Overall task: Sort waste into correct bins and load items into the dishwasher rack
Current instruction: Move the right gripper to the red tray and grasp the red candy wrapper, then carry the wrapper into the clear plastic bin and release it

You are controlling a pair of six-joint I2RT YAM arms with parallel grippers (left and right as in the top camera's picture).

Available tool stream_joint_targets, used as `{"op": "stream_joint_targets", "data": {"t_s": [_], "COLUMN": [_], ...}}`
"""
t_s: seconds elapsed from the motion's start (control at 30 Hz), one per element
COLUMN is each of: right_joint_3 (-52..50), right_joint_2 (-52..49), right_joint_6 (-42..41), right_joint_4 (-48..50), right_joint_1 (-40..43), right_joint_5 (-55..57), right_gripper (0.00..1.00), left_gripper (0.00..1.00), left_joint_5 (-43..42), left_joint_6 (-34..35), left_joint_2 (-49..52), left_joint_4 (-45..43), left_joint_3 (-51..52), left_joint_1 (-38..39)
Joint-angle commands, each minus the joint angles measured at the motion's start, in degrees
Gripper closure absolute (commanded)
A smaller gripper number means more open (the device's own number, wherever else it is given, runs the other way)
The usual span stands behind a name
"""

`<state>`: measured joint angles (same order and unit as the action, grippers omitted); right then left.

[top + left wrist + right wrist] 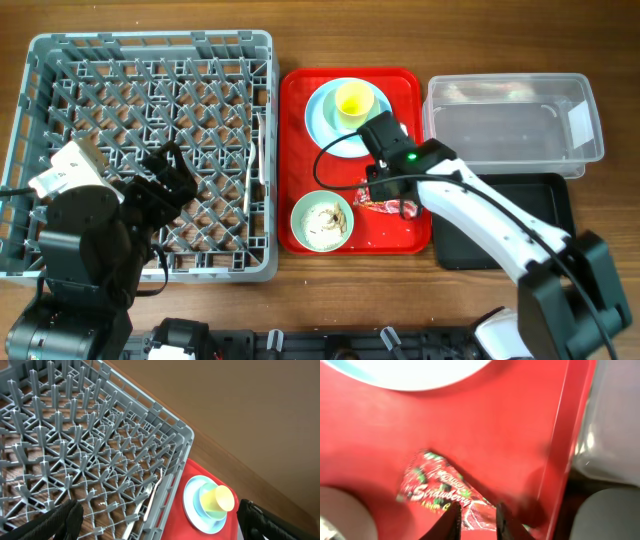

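At the far left the dishwasher rack (pixel 150 42) is sitting square to the table edge, pegs upright, so that dishes can be stood between them. The left gripper (pixel 160 510) is hanging over the rack's near half with its jaws spread wide and nothing between them; we are reading it as waiting its turn, clear of the other arm's work. Some white cutlery (pixel 250 172) is already lying inside the rack along its right wall, flat among the pegs.

Moving right, the red serving tray (pixel 405 90) is lying just beside the rack and carrying what is left to sort. The light blue plate (pixel 322 125) is resting at the tray's far end with the yellow cup (pixel 353 100) standing on it. The pale green bowl (pixel 300 225) is sitting at the near end with whitish food scraps (pixel 322 220) in it.

To the bowl's right, the red wrapper (pixel 435 485) is lying flat on the tray. The right gripper (pixel 476 521) is reaching down on its near end, jaws drawn close with the crinkled foil still below them (the wrist view is blurred, yet we are judging this short of a pinch), about to grip an edge because the flat sheet offers little else.

Farthest right, the clear tub (pixel 500 82) and the black tray (pixel 550 205) are waiting side by side, both within the right arm's easy swing.
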<state>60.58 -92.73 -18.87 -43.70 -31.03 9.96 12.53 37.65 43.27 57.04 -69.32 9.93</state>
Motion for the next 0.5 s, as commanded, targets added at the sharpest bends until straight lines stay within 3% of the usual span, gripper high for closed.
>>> {"op": "stream_joint_targets", "data": {"t_s": [0.0, 0.13, 0.33, 0.37, 0.4, 0.47], "right_joint_3": [0.74, -1.92, -10.38, -10.82, -10.82, -10.8], "right_joint_2": [1.01, 0.2, -3.56, -4.39, -4.85, -4.94], "right_joint_6": [10.69, 16.13, 15.85, 15.8, 15.8, 15.74], "right_joint_4": [-0.48, -0.15, 9.35, 9.7, 9.55, 9.53], "right_joint_1": [0.17, 0.2, 0.17, 0.17, 0.17, 0.17], "right_joint_5": [-0.96, -0.98, -7.28, -7.45, -7.43, -7.45], "right_gripper": [0.28, 0.23, 0.27, 0.37, 0.57, 0.87], "left_gripper": [0.0, 0.0, 0.0, 0.0, 0.0, 0.0], "left_joint_5": [0.35, 0.35, 0.37, 0.35, 0.35, 0.35], "left_joint_6": [0.55, 0.55, 0.55, 0.55, 0.55, 0.55], "left_joint_2": [-0.09, -0.09, -0.09, -0.09, -0.09, -0.09], "left_joint_4": [-0.13, -0.13, -0.13, -0.13, -0.13, -0.13], "left_joint_3": [-0.44, -0.44, -0.44, -0.44, -0.44, -0.44], "left_joint_1": [-0.42, -0.42, -0.42, -0.42, -0.42, -0.42]}}
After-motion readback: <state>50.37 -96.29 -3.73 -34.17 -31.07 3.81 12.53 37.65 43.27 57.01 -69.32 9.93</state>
